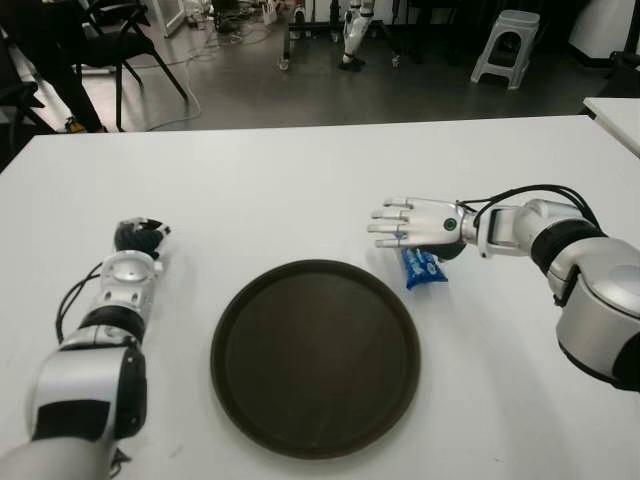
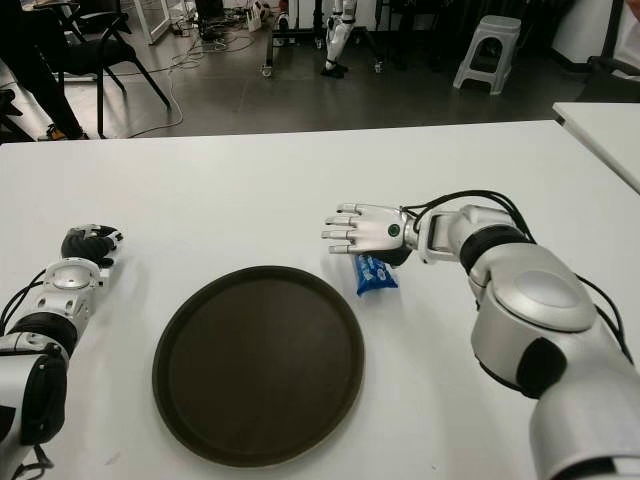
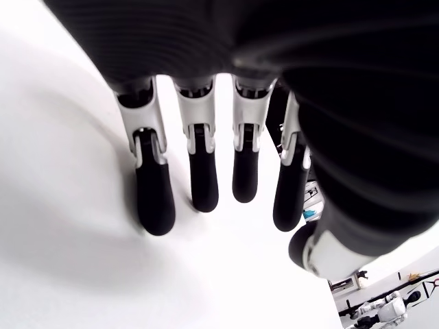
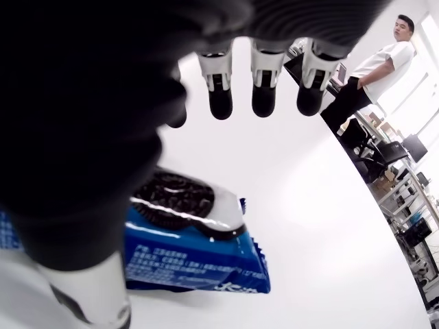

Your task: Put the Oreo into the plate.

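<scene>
left eye view: reach-to-grasp step. the right hand (image 1: pixel 415 224) hovers right of centre, over the oreo (image 1: pixel 423 267), which lies on the tabletop (image 1: pixel 300 190) just beside the plate's (image 1: pixel 315 357) upper-right rim. its fingers (image 4: pixel 221 103) are extended, holding nothing; contact appears absent. next: lower, close, carry left. left hand (image 1: pixel 138 238) idle at left, fingers curled.
</scene>
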